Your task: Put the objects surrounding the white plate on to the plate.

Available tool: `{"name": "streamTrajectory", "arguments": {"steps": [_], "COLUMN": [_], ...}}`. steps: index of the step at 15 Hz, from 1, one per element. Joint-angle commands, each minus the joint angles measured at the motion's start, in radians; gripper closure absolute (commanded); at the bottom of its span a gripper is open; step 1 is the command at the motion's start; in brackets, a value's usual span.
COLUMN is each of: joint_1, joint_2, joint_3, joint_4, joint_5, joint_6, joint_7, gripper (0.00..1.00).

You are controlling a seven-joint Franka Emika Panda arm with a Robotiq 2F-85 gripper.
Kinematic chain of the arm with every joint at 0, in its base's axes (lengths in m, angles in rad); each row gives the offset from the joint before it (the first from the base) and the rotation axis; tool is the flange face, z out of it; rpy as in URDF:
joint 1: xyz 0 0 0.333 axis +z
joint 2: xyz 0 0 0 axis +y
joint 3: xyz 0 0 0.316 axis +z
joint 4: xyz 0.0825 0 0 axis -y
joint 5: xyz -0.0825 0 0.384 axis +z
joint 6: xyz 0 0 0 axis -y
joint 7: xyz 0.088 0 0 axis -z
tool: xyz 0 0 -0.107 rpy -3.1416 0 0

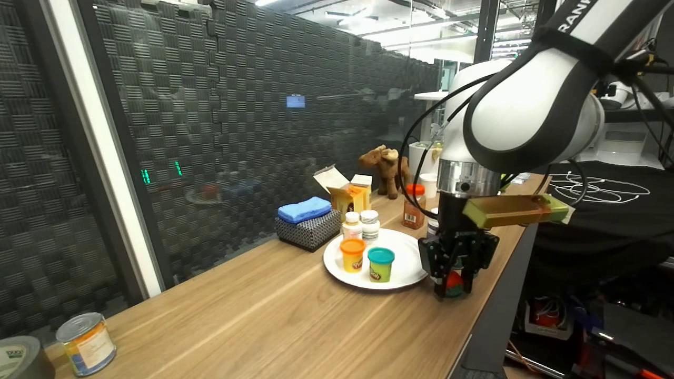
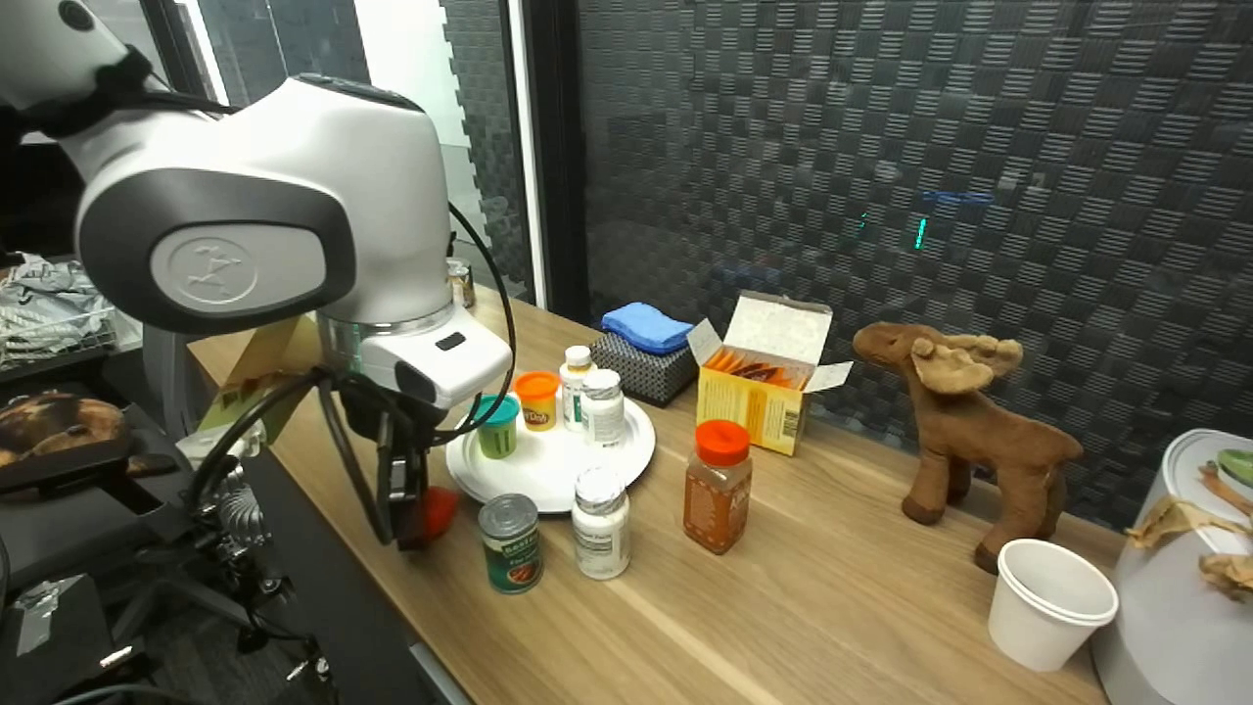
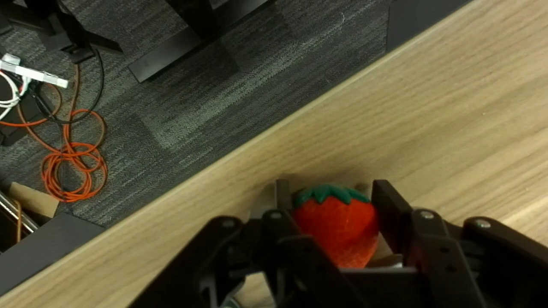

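My gripper (image 3: pixel 332 192) is low over the table, its fingers against both sides of a red strawberry-shaped object (image 3: pixel 338 229) with a green leafy top. This spot is beside the white plate (image 1: pixel 405 258), near the table edge. On the plate stand an orange-lidded tub (image 2: pixel 536 403), a teal-lidded tub (image 2: pixel 498 433) and two white bottles, a slim one (image 2: pixel 576 392) and a wider one (image 2: pixel 603 416). Off the plate, on the wood, are a dark green can (image 2: pixel 512 550), another white bottle (image 2: pixel 601 537) and a red-capped bottle (image 2: pixel 718 497).
Behind the plate are a blue folded cloth (image 2: pixel 646 327) on a dark woven box (image 2: pixel 636 367) and an opened yellow carton (image 2: pixel 749 411). A plush moose (image 2: pixel 979 431), white cups (image 2: pixel 1047 607) and a white vessel (image 2: pixel 1175 607) stand farther along. A can (image 1: pixel 87 345) and tape roll (image 1: pixel 23 358) sit at the opposite end.
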Motion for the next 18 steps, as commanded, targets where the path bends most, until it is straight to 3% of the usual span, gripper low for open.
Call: {"name": "streamTrajectory", "arguments": {"steps": [1, 9, 14, 18], "joint_1": [0.010, 0.033, 0.020, 0.018], "joint_2": [-0.025, -0.081, -0.012, 0.060], "joint_3": [0.001, 0.024, 0.017, -0.004], "joint_4": [0.003, 0.071, 0.219, 0.326], "joint_5": [0.000, -0.038, -0.113, -0.105], "joint_6": [-0.017, -0.090, -0.053, -0.048], "joint_7": [0.004, 0.089, 0.224, 0.262], "gripper": [0.74, 0.74, 0.74, 0.74]}}
